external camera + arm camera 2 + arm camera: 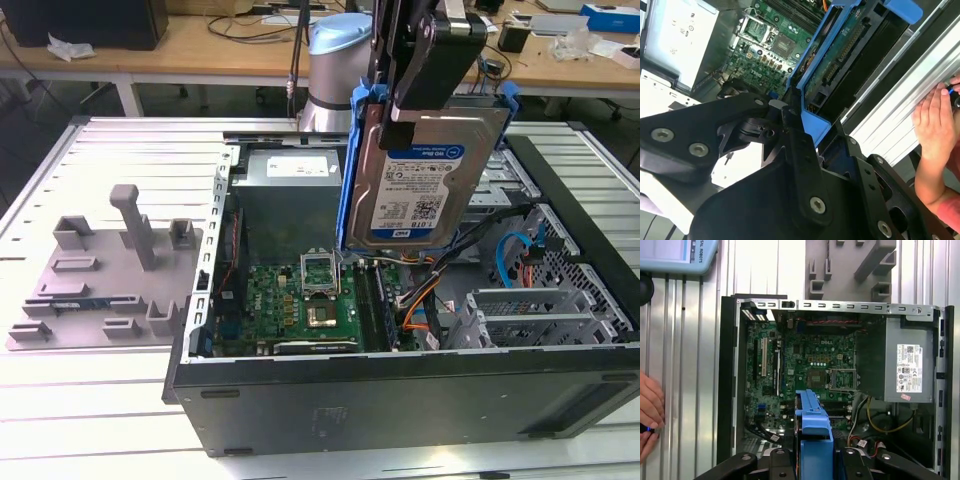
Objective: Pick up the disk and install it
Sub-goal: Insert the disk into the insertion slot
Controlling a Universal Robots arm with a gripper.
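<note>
Disk [425, 185] hangs upright over the open case [400, 385], pinched near its top by the gripper [400, 125], fingers closed on it. A slipping grip could drop it onto the motherboard [300, 300]; its lower corner could snag the cables [425, 300]. A person's hand [935, 125] lies near the case. The far finger's contact is hidden behind the disk.
</note>
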